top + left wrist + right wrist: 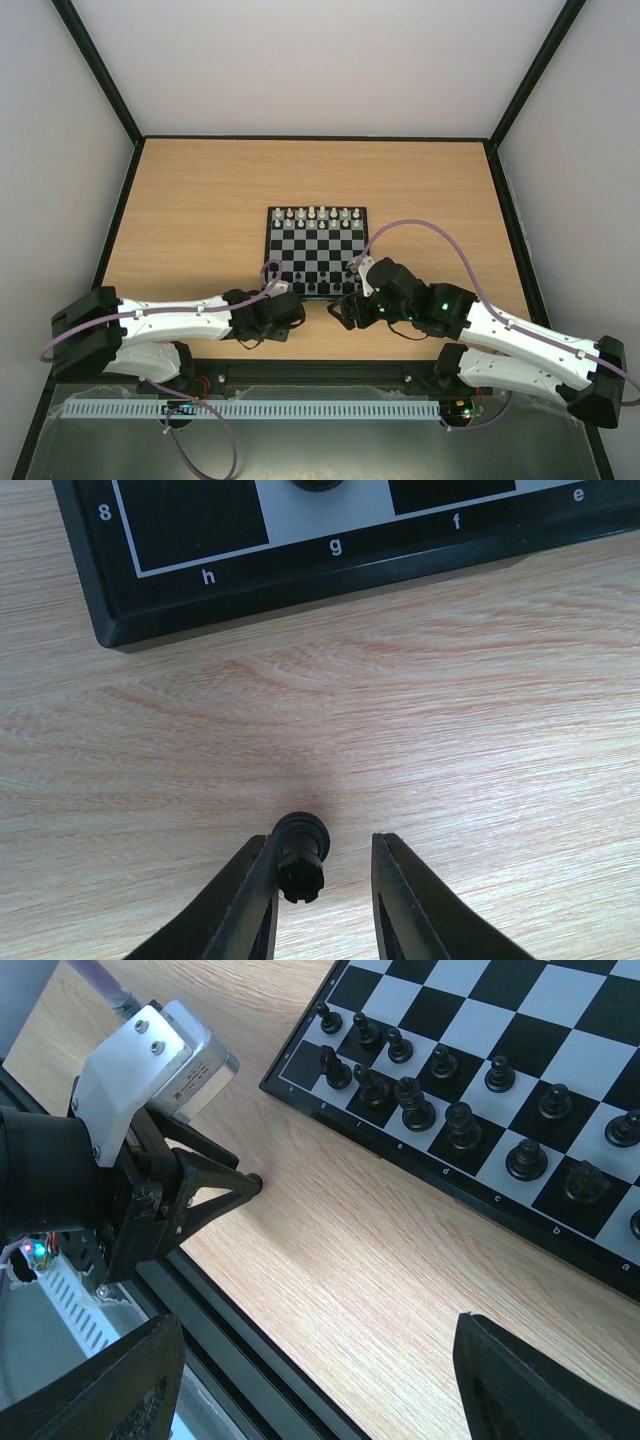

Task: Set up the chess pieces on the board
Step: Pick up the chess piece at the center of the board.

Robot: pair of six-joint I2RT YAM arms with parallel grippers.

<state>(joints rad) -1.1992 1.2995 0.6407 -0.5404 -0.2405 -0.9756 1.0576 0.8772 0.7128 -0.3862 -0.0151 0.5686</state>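
A dark chess piece (300, 865), shaped like a rook, stands on the wood just in front of the board (300, 580), off its near left corner. My left gripper (322, 840) straddles it. The left finger touches the piece and a gap stays between the piece and the right finger. Seen from the right wrist, that left gripper (240, 1186) reaches low over the table. Several dark chess pieces (410, 1100) stand in the board's (450, 1192) two near rows. My right gripper (320, 1380) hangs open above bare wood by the board's near edge, holding nothing.
White pieces (315, 215) line the far rows of the board (316, 296). A black frame rail (260, 1360) and the table's near edge run close behind both grippers. Walls close in the table on the left, right and far sides.
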